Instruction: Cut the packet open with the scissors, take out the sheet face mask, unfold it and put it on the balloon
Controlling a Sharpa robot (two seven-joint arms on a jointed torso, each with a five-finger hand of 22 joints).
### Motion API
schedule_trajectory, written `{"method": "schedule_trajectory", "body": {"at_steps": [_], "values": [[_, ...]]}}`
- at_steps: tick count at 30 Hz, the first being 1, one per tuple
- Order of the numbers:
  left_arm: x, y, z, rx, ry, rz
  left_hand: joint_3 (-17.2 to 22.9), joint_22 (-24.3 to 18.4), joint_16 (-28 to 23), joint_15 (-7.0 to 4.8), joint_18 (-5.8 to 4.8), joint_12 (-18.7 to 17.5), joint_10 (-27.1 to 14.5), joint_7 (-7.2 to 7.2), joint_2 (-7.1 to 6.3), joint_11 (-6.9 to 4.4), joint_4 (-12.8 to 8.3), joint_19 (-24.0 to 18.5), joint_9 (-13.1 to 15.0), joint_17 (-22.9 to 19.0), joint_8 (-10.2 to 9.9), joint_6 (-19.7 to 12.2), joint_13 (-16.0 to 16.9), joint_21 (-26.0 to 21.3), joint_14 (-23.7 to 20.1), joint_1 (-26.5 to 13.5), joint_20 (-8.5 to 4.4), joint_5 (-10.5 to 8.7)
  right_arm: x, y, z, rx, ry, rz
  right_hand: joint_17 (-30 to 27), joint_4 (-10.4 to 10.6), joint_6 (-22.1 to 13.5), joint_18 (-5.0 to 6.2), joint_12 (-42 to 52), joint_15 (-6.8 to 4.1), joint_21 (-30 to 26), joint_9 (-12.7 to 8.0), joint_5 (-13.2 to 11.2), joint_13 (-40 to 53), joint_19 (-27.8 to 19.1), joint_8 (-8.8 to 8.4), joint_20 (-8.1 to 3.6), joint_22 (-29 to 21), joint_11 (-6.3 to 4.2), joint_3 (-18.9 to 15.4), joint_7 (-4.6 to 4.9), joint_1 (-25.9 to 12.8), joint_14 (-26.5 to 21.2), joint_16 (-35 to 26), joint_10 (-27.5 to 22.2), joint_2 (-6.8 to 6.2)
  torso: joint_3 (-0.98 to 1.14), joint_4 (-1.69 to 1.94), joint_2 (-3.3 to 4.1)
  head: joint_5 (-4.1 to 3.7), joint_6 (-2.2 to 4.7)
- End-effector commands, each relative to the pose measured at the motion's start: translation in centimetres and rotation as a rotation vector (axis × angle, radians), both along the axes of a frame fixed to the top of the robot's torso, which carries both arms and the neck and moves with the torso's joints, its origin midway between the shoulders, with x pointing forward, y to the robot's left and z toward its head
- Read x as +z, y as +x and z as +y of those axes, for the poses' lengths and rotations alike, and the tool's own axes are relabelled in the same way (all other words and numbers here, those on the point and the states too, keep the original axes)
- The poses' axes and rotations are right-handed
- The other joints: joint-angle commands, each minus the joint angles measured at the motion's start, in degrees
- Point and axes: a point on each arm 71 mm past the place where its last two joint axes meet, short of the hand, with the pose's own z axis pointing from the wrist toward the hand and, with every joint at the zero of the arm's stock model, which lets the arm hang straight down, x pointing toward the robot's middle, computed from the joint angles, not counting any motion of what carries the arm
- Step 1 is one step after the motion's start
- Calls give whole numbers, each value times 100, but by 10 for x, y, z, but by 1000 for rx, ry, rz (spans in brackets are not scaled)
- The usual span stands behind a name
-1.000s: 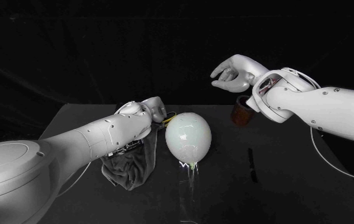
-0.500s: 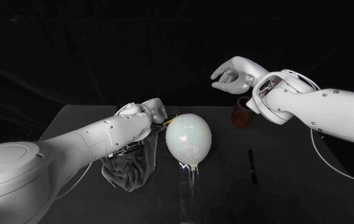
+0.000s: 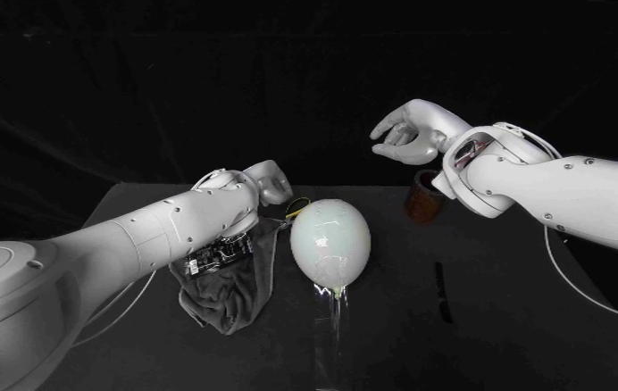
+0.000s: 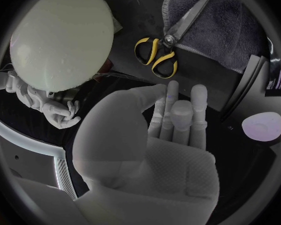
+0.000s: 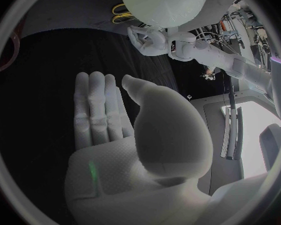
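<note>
Eyeing scissors (image 4: 168,40): prob. stiff, light; we'd grab the yellow loops. Left hand (image 4: 156,145) & right hand (image 5: 125,145) empty, fingers partly curled.

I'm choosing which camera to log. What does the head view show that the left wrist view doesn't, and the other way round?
The head view adds the clear stand under the balloon, and a thin dark strip lying on the table to the stand's right.

The left wrist view adds the scissors in full, with yellow handles and blades resting on the dark cloth. It also shows a pale round thing I cannot identify.

Both show the balloon, the dark cloth, the left hand, which holds nothing, and the right hand.
</note>
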Motion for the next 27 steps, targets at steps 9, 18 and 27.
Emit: {"method": "schedule_trajectory", "body": {"at_steps": [9,18,27], "values": [[16,-3,12,-30,35,-6,-376,-270,-513,98,78,38,-242,81,-66,102,-80,-181,-17,-1184,-144,-145,33,-480,-951,77,146,-18,-4,-1,-1,10,-8,7,8,31,-24,91,9,-1,26,-6,30,8,-34,22,1,9,0,0,33,14,-39,39,-28,-54,3,20,-28,47,3],[4,-15,25,-9,134,2,-467,76,52,-61,24,434,18,-43,71,-67,-148,450,72,490,26,201,245,-178,309,191,19,-18,-7,-3,-2,11,-9,17,8,28,-29,91,8,0,28,-8,31,10,-37,20,2,12,1,2,34,20,-44,40,-33,-58,8,27,-31,68,-10],[-14,-24,25,-17,165,-11,-430,351,126,-117,-32,475,108,-92,105,-124,-193,759,96,794,72,366,281,-2,549,240,-42,-19,-9,-4,-4,9,-10,22,8,28,-29,91,8,0,28,-8,31,10,-37,20,2,12,1,2,34,20,-44,40,-33,-58,-5,28,-36,77,-9]]}}
